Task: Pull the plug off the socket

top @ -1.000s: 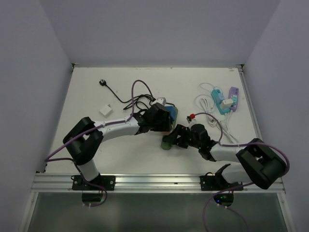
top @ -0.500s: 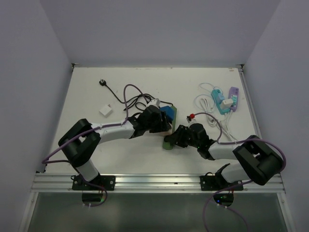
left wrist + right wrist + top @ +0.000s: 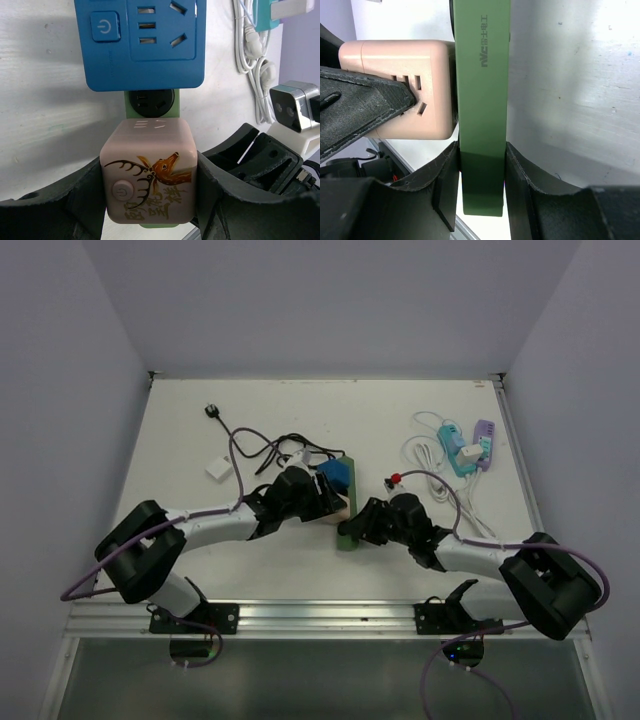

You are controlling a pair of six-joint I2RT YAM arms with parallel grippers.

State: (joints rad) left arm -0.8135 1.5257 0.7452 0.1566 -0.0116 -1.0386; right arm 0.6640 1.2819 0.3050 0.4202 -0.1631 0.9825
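right claw (image 3: 482, 165) just clamped tight on green socket strip (image 3: 484, 75), left claw (image 3: 150, 197) half-open gripping pink plug (image 3: 150, 150); pull can start.

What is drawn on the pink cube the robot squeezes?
A brown-and-orange antlered deer above brown lettering on the pink cube, clearest in the left wrist view.
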